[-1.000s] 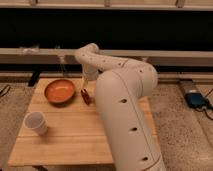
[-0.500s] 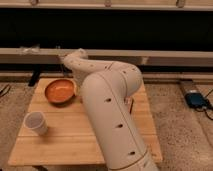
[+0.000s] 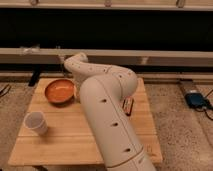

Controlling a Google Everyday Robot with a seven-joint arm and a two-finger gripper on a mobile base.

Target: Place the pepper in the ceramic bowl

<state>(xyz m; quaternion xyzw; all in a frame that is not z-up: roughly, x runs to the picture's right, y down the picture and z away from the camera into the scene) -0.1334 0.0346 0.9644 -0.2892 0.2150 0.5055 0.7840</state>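
My arm (image 3: 107,115) fills the middle of the view, a thick white column rising from 6 o'clock, bending at the elbow near the centre and swinging across to a rounded joint at about 11 o'clock. From there the wrist turns down toward the wooden table (image 3: 55,145).

My gripper (image 3: 76,93) sits at the end of that downward turn, low over the table and just beside the ceramic bowl (image 3: 60,91), at the bowl's 3 o'clock edge. Most of it is tucked behind my own forearm, and only a dark sliver shows, so whether it is spread, closed or pinching something I cannot tell.

The bowl rests on the table's 10 o'clock area, upright, its orange inside showing within the darker rim. What I can see of its inside looks bare. I cannot find the pepper anywhere; my arm covers the patch of table to the right of the bowl.

A white cup (image 3: 36,122) stands upright at the table's 8 o'clock, well apart from the bowl. A dark flat bar (image 3: 128,106) lies at the 3 o'clock side of the table, partly behind my arm. On the floor, off at 3 o'clock of the view, sits a blue box (image 3: 197,99).
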